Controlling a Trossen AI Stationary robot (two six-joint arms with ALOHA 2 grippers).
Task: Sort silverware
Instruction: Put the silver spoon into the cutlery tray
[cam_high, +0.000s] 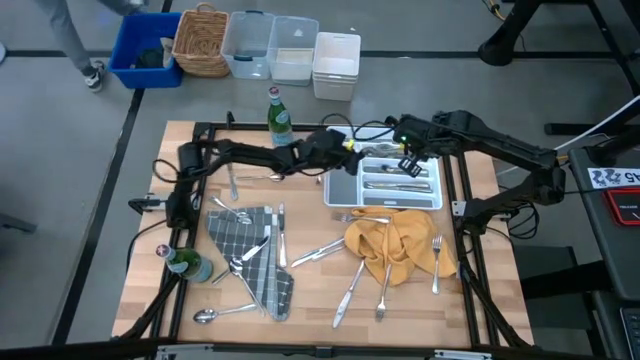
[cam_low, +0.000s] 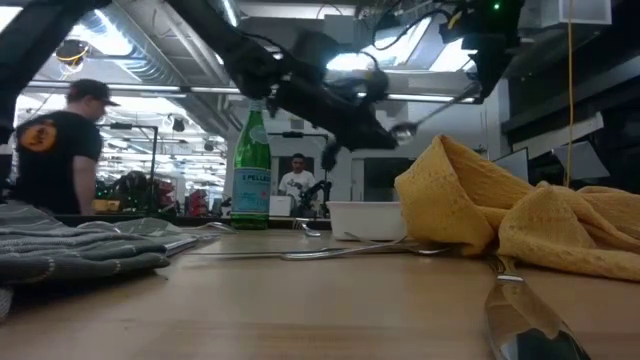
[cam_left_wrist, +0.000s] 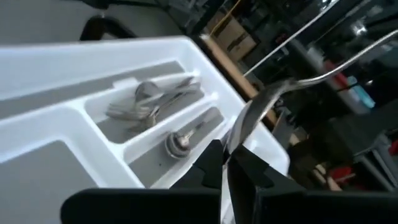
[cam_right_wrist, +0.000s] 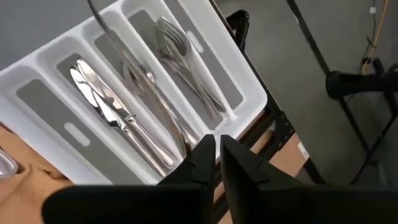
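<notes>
Shiny metal silverware (cam_right_wrist: 118, 112), glossy white plastic tray (cam_right_wrist: 249, 102).

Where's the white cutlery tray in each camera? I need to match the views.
High view: white tray, right of centre, above the yellow cloth.
Low view: low white wall mid-picture, left of that cloth.
Left wrist view: fills the picture, forks inside.
Right wrist view: fills the picture, forks and knives inside.
Shared landmark: the yellow cloth beside it, except in the left wrist view.

Shiny spoon (cam_left_wrist: 261, 109) in my left gripper (cam_left_wrist: 227, 163): handle cut off at frame edge. Fork tines (cam_right_wrist: 171, 34) in white plastic tray (cam_right_wrist: 249, 102) blurred together.
</notes>
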